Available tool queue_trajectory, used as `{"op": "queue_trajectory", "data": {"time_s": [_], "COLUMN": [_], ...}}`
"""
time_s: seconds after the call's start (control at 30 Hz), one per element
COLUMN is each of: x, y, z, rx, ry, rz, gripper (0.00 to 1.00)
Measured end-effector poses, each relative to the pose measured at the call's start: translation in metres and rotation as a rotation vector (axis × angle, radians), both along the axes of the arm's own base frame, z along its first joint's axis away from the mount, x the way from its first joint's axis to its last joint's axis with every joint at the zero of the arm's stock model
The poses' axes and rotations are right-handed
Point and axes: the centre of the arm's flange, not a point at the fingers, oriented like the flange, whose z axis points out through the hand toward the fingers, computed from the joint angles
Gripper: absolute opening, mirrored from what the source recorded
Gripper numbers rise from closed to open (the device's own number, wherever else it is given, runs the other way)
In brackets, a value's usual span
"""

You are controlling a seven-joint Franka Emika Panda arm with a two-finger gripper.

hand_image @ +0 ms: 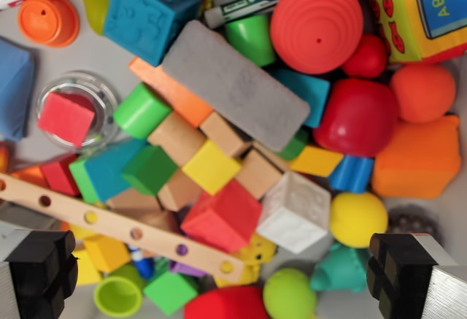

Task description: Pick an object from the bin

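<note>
I look straight down into a bin full of toys. My gripper (222, 279) is open, its two black fingertips (40, 268) at the bottom left and bottom right corners with nothing between them. Below the gap lie a red cube (222, 217), a white embossed cube (295, 212), a yellow cube (211, 166) and a wooden strip with holes (109, 224). A grey rectangular block (233, 83) lies diagonally across the pile's middle. A red ridged dome (316, 25) sits at the top right.
A teal embossed cube (151, 11), an orange cup (49, 20), a clear dish holding a red cube (73, 111), a soft ABC cube (423, 9), a yellow ball (357, 219) and an orange soft shape (417, 160) crowd the bin. Grey bin floor (87, 56) shows at upper left.
</note>
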Motion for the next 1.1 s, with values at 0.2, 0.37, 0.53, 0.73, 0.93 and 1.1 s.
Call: {"op": "queue_trajectory", "data": {"time_s": [0.2, 0.37, 0.53, 0.73, 0.93, 1.1], "x": [0.0, 0.0, 0.0, -0.001, -0.001, -0.001], "y": [0.0, 0.0, 0.0, 0.003, 0.008, 0.013], "z": [0.0, 0.0, -0.001, -0.004, -0.01, -0.016], "rx": [0.0, 0.0, 0.0, 0.0, 0.001, 0.001], "ry": [0.0, 0.0, 0.001, 0.003, 0.003, 0.003], "rz": [0.0, 0.0, 0.001, 0.011, 0.028, 0.044], "gripper": [1.0, 1.0, 1.0, 1.0, 1.0, 1.0]}}
